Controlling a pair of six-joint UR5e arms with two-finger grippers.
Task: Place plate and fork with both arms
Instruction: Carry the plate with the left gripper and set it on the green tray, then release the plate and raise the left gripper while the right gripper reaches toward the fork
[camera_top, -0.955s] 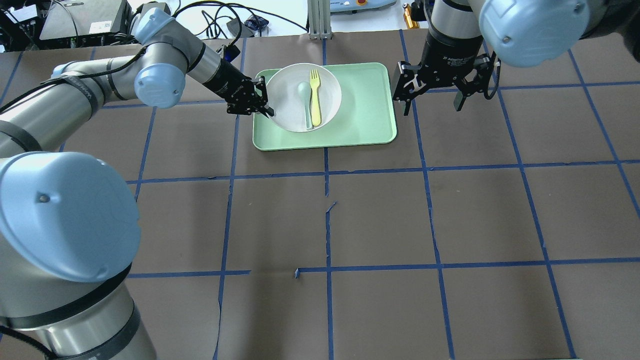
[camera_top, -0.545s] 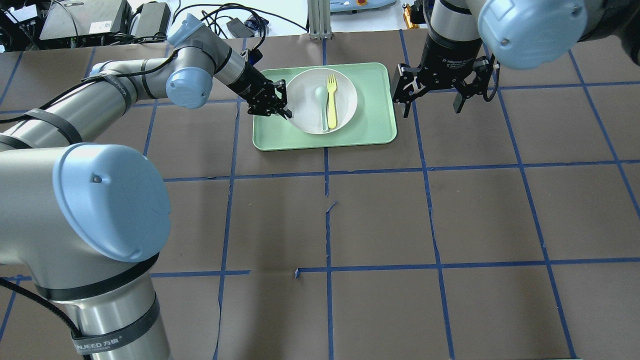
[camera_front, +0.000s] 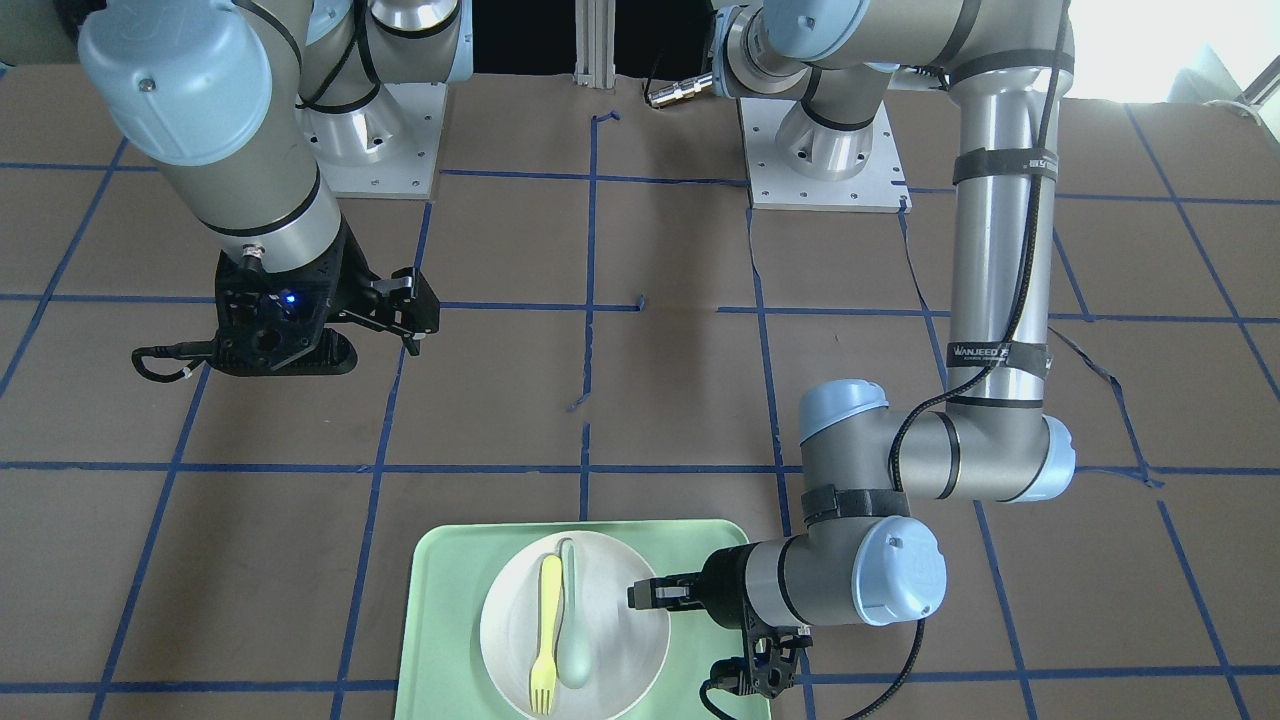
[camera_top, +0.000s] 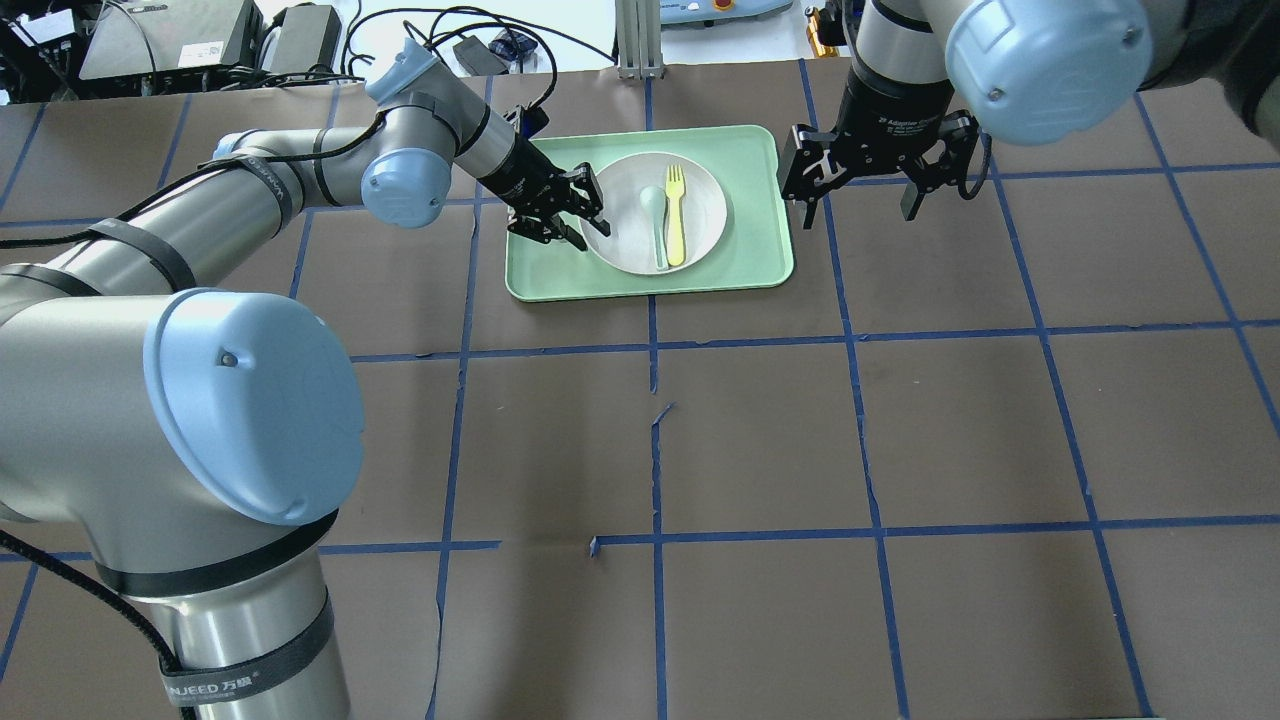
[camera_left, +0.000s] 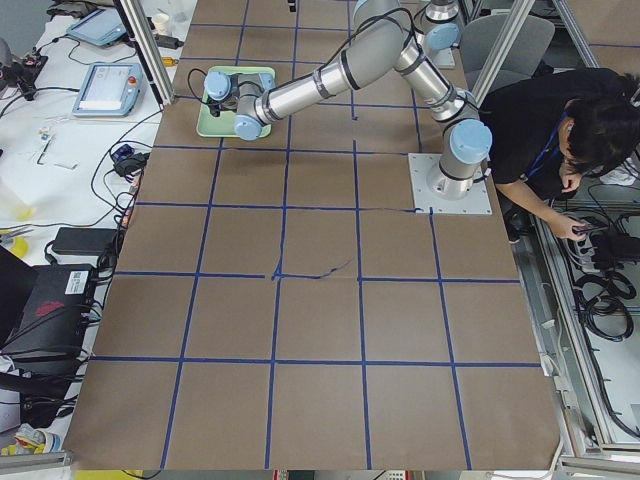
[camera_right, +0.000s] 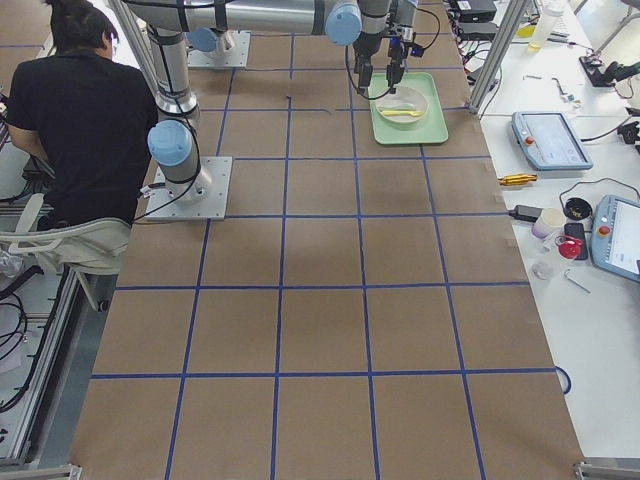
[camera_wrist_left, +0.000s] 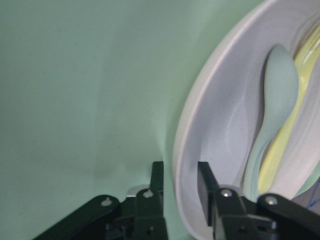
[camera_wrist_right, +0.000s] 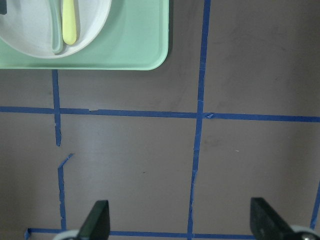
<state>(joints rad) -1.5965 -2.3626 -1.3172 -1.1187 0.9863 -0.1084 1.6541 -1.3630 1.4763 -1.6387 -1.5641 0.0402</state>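
The round, shallow, off-white matte plate (camera_top: 622, 215) lies inside the rectangular mint-green plastic tray (camera_top: 745, 240), about midway along the tray's length. In the plate, the slim pale-yellow plastic fork (camera_top: 677, 215) lies with its tines pointing away from the robot. The pale grey-green plastic spoon (camera_top: 653, 202) lies just beside the fork on the side towards the left arm, parallel to it and with its bowl at the same end as the tines. The black two-finger left gripper (camera_top: 590, 230) reaches low over the tray from the robot's left and is opening around the plate's rim. In the left wrist view one of its fingers (camera_wrist_left: 204, 192) sits inside the rim and the other outside, with the rim's edge loose between them. The black two-finger right gripper (camera_top: 855, 210) hangs above the brown paper-covered surface (camera_top: 760, 430), which is marked with a grid of blue tape. This gripper is just off the tray's short edge on the robot's right, and its fingers are spread wide and hold nothing.
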